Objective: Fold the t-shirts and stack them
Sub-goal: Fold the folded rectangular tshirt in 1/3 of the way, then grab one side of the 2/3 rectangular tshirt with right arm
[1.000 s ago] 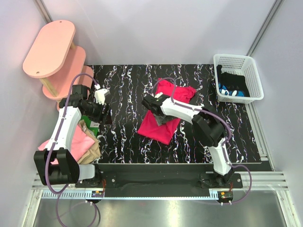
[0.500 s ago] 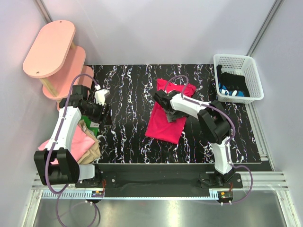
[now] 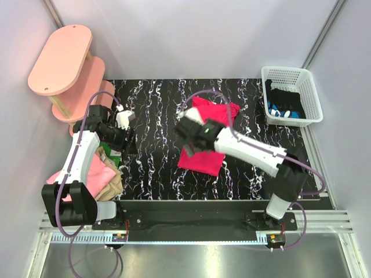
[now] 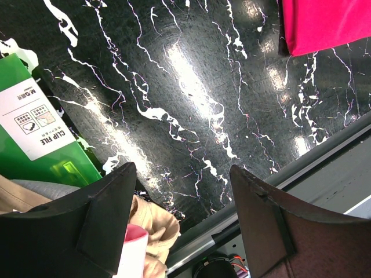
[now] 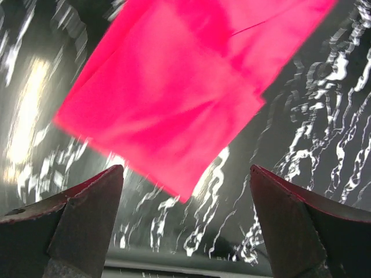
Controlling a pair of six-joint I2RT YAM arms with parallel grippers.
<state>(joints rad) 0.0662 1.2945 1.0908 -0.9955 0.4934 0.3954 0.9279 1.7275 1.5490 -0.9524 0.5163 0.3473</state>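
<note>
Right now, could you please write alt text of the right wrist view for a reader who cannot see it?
A crimson-pink t-shirt, folded over on itself, lies flat on the black, white-veined table, the picture slightly blurred. The right gripper hangs above one corner of it, fingers spread wide and holding nothing.

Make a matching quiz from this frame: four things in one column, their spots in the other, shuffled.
Things:
1. crimson shirt
2. white basket
3. pink shelves
4. pale shirt pile

Places:
A. far left corner, beside the table
B. near left edge
C. middle of the table
D. far right corner

Pairs: 1-C, 2-D, 3-A, 4-B
</note>
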